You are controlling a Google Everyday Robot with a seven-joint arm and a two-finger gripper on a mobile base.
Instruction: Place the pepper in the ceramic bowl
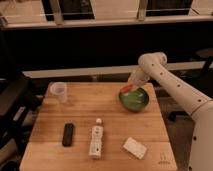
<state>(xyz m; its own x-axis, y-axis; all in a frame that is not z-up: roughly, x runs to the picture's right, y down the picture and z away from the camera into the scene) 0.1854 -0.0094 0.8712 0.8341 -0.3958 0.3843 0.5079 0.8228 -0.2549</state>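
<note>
Wooden table (105,107) fills the room's foreground, dark railing behind it. My white arm (175,90) reaches in from the right of the green bowl (136,101), which sits at the table's far right. A clear cup (59,92) stands well left of the bowl, and a white bottle (96,141) lies nearer the front, left of the bowl. My pincer (131,84) hangs over the bowl's left rim, closed on the pepper (125,89). The pepper is over the rim, not the middle, so letting go here could bounce it onto the table.
</note>
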